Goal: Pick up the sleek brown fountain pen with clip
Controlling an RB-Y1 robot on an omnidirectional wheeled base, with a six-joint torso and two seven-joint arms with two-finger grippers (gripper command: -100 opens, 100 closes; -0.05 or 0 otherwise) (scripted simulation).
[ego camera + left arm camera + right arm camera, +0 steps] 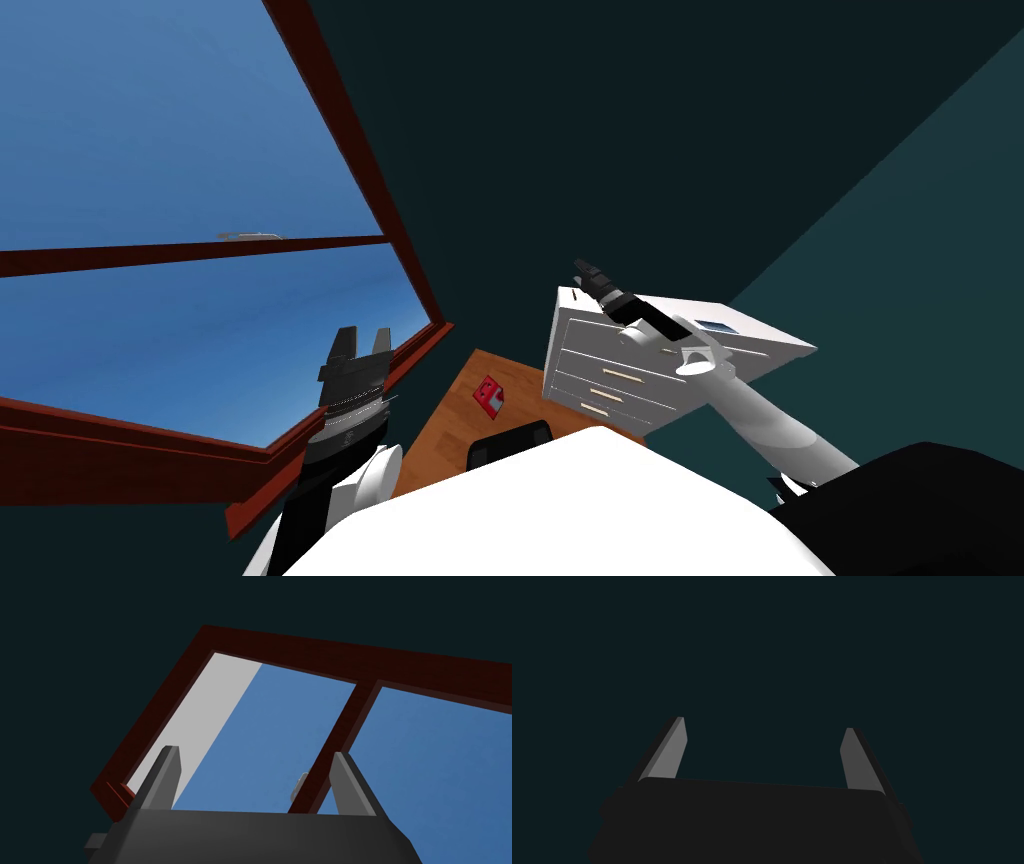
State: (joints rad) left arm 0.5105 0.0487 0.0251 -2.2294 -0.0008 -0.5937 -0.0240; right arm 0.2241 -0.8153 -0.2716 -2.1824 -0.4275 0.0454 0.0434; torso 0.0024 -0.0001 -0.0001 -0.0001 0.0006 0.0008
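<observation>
The right gripper (585,267) and its arm cover part of the drawer unit's (575,345) top. A bluish thing (715,325) near its far edge, a red thing (488,396) on the brown surface (445,420) and a pale speck (250,236) on the window bar are too small to name.

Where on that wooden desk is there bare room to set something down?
The wooden desk is bare between the red item and the window sill, and in the strip between that item and the white drawer unit. Its near edge is tighter: a black object sits there.
</observation>
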